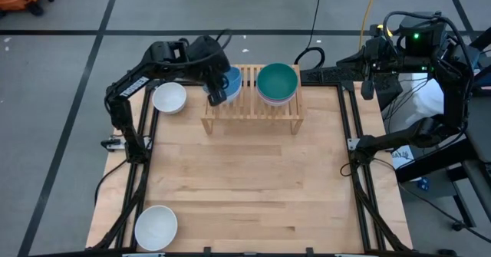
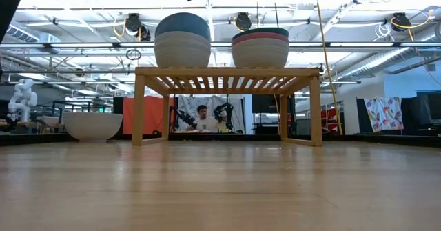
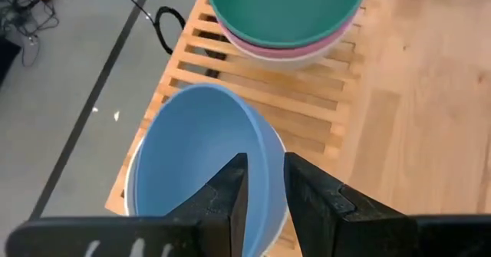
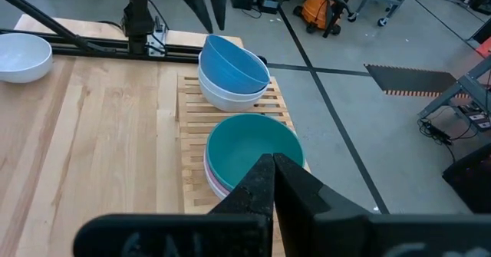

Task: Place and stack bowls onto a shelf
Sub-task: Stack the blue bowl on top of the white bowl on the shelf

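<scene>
Blue bowl tipped on the left stack, your left gripper just above it.

Your left gripper [image 3: 265, 182] hangs over the blue bowl [image 3: 201, 159] with its fingers narrowly parted and nothing between them. That bowl sits tilted on white bowls [image 4: 230, 96] at the left end of the shelf [image 1: 253, 110]. At the right end, the dark green bowl [image 1: 277, 81] nests on the pink bowl [image 3: 295, 51]. One white bowl [image 1: 169, 97] rests on the table [image 1: 253, 188] just left of the shelf; another white bowl [image 1: 156, 226] lies at the near left corner. Your right gripper [image 4: 272, 176] waits beyond the table's right edge, fingers pressed together and empty.
</scene>
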Controlling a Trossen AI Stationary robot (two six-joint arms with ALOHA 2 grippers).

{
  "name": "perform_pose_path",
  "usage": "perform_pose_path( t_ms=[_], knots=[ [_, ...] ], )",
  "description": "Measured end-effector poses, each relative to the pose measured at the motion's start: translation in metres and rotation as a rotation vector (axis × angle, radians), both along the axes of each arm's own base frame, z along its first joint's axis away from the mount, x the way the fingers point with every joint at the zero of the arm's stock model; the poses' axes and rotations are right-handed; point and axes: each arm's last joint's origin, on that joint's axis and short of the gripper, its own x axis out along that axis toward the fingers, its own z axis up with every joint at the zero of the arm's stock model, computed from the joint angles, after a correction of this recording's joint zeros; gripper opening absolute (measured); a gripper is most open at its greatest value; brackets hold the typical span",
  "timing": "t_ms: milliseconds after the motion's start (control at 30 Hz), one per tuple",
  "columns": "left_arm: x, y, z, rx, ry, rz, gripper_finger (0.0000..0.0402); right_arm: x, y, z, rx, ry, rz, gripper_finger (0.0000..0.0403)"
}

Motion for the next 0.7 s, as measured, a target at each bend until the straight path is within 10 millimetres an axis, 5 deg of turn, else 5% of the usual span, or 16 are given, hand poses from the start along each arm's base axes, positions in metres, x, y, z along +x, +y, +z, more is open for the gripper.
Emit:
perform_pose_path(
  t_ms=[233, 467, 700],
  knots=[
    [0.0016, -0.0007, 0.0002, 0.005, -0.004, -0.039, 0.009, 0.0, 0.0, 0.0, 0.0, 0.0, 0.0, 0.0],
    [0.0043, 0.0002, -0.0034, 0.017, 0.024, -0.053, 0.0011, 0.0, 0.0, 0.0, 0.0, 0.0, 0.0, 0.0],
    [0.0028, 0.0023, -0.0035, 0.049, 0.035, 0.034, 0.0004, 0.0, 0.0, 0.0, 0.0, 0.0, 0.0, 0.0]
  ],
)
